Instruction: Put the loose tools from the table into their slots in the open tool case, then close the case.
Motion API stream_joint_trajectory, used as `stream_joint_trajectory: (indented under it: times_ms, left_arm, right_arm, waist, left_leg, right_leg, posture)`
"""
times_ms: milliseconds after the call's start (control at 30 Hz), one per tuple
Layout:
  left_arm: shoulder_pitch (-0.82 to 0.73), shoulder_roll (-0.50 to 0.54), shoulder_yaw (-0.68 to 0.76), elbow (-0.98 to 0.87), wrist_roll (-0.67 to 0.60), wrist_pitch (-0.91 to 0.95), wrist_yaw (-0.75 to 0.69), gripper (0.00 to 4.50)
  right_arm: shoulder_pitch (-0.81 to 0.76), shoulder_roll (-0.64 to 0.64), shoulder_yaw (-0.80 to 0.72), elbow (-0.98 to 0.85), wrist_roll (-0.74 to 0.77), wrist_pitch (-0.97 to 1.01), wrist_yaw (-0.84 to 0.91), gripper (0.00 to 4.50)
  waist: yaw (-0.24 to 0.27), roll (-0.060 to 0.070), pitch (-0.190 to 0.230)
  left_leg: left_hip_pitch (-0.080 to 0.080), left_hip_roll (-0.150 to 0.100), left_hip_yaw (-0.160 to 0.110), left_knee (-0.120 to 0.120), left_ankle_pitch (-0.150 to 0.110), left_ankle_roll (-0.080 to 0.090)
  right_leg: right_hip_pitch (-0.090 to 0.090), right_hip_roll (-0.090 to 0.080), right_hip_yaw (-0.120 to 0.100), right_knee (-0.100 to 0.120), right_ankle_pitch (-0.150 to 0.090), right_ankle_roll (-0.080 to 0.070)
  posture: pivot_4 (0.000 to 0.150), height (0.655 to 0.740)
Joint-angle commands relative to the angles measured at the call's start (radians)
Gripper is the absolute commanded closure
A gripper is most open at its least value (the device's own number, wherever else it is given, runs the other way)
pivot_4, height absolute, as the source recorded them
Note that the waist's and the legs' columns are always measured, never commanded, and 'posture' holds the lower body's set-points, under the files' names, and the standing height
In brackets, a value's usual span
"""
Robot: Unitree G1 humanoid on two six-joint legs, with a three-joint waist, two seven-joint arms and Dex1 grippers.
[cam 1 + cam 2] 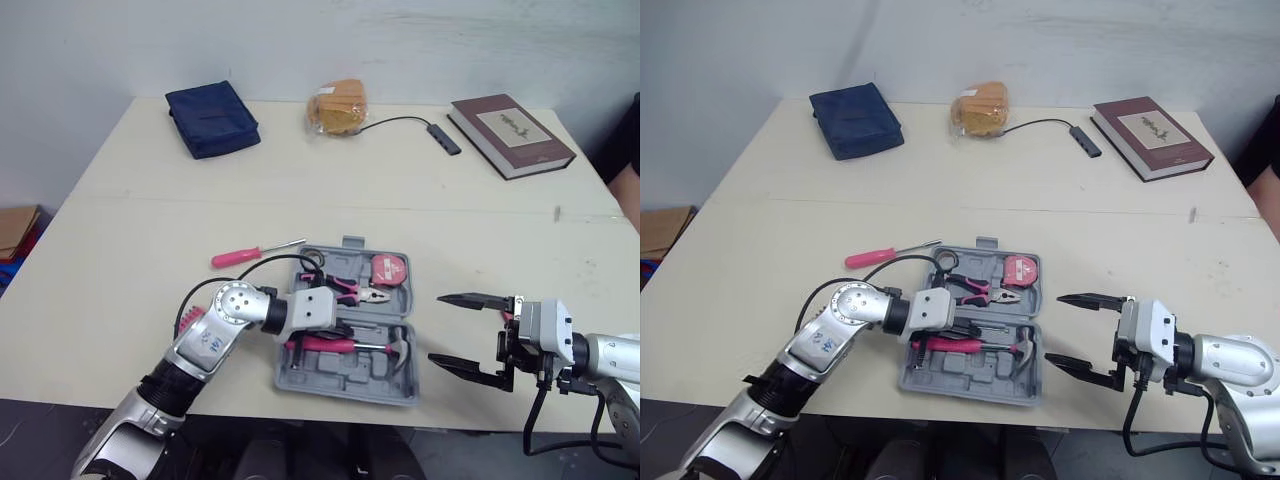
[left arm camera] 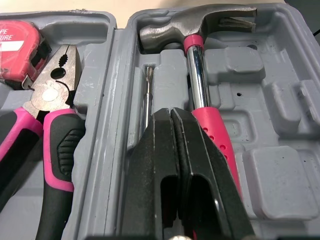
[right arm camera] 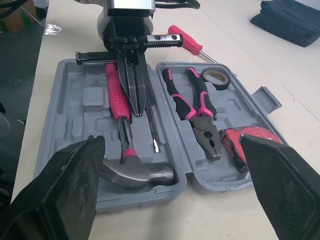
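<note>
The gray tool case (image 1: 330, 385) lies open and flat on the table (image 1: 150, 200) near its front edge. Its far half holds the pink-handled pliers (image 2: 55, 75), a red tape measure (image 1: 388, 268) beside their jaws, and a black tape roll (image 3: 216, 76) at the handle end. Its near half holds the hammer (image 2: 195, 75), lying in its slot with the head toward the robot's right, and a thin metal shaft (image 2: 149, 95) in the groove just beside it. The other moulded recesses in that half are bare. The left gripper (image 2: 171, 114) sits low over that groove, fingers pressed together, and the shaft runs under them. The right gripper (image 1: 436, 328) hangs to the right of the case, its fingers spread wide and holding nothing. A pink-handled screwdriver (image 1: 240, 257) lies loose on the table, just left of the case.
</note>
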Motion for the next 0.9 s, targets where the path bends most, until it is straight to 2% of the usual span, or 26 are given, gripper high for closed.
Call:
stream_joint_trajectory:
  times_ms: [33,133,267,500,900]
  left_arm:
    - [0.021,-0.020,-0.004,0.025,0.007,-0.057,0.005,4.49]
    - [0.011,-0.057,0.052,0.009,-0.083,-0.102,-0.024,4.49]
    - [0.007,-0.067,0.070,0.002,-0.124,-0.107,-0.060,4.49]
    - [0.027,-0.032,0.030,0.008,-0.081,-0.094,-0.086,4.49]
    - [0.030,-0.022,0.009,0.049,0.003,-0.047,-0.035,4.49]
  right_arm:
    - [0.007,-0.002,-0.015,-0.006,0.001,-0.012,0.000,0.00]
    - [0.004,0.000,-0.010,-0.004,0.000,-0.011,0.000,0.00]
    - [-0.001,0.002,-0.005,-0.001,-0.003,-0.011,-0.002,0.00]
    - [0.002,0.008,-0.001,-0.003,-0.007,-0.011,-0.008,0.00]
    - [0.001,0.015,-0.003,0.002,-0.019,-0.017,-0.019,0.00]
  waist:
    - [0.000,0.000,0.000]
    - [0.001,0.000,0.000]
    - [-0.002,0.000,0.000]
    - [-0.001,0.000,0.000]
    - [-0.001,0.000,0.000]
  left_leg:
    - [0.000,0.000,0.000,0.000,0.000,0.000]
    - [-0.001,0.000,0.000,0.000,0.000,0.000]
    - [-0.001,0.000,0.000,0.000,0.000,0.000]
    - [-0.001,0.000,0.000,0.000,0.000,0.000]
    - [0.000,0.000,0.000,0.000,0.000,0.000]
  right_leg:
    - [0.000,0.000,0.000,0.000,0.000,0.000]
    - [0.000,0.000,0.000,0.000,0.000,0.000]
    - [-0.001,0.000,-0.001,0.000,0.000,0.000]
    - [-0.001,0.000,0.000,0.000,0.000,0.000]
    - [0.000,-0.001,0.000,0.000,0.000,0.000]
  posture:
    - [0.150,0.7400]
    - [0.150,0.7400]
    - [0.150,0.7400]
    - [0.150,0.7400]
    - [0.150,0.7400]
